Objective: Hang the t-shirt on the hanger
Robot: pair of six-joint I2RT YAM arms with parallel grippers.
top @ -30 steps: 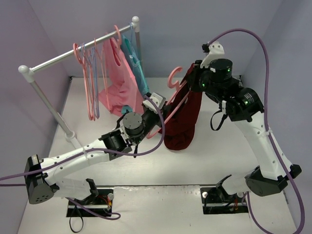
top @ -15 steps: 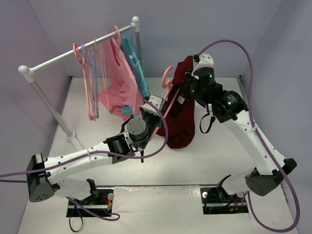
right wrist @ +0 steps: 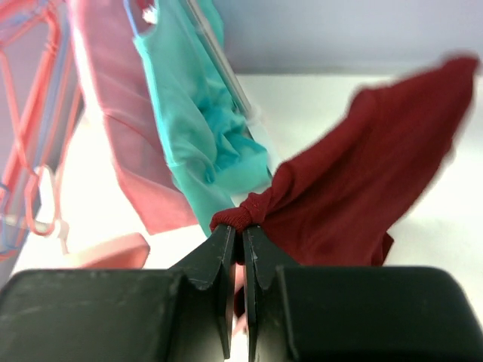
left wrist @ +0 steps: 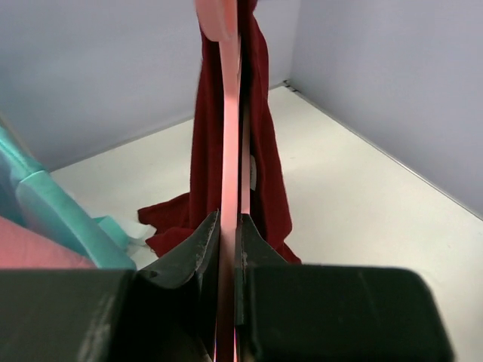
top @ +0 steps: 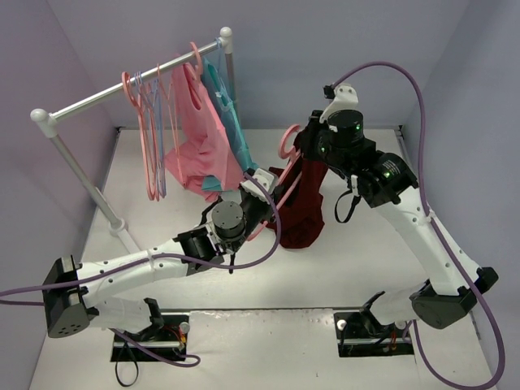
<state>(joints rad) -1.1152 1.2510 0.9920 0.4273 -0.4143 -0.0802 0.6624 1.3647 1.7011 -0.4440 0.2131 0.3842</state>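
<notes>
Shirt: the t-shirt point(top: 307, 207) hangs over the middle of the table point(top: 390, 268). Its top is gathered at the right gripper point(top: 309, 145). Its lower folds seem to brush the surface, though the overhead view leaves that unsure.
Hanger: the hanger point(top: 286, 145) stands tilted, hook uppermost just beside the right gripper. One arm slopes down to the left gripper point(top: 258, 183), and the shirt lies right against it.
Left jaws: clenched on the hanger's thin bar, which the wrist view shows edge-on between the pads.
Right jaws: pinched tight on a rolled wad of maroon cloth, which drapes away below.
Shirt's handling: likely light, limp and shapeless. It collapses into folds and bunches rather than slides, so an opening will not keep open by itself.
Hanger's handling: stiff, thin and smooth, so it is apt to pivot in a narrow pinch.
Best hold: the shirt by the neck rim or a shoulder seam, and the hanger low on its arm, well clear of the tip that must enter.
Crowding: the teal garment point(top: 231, 134) and the pink garment point(top: 195, 130) hang on the rail point(top: 97, 99), near the left gripper.
</notes>
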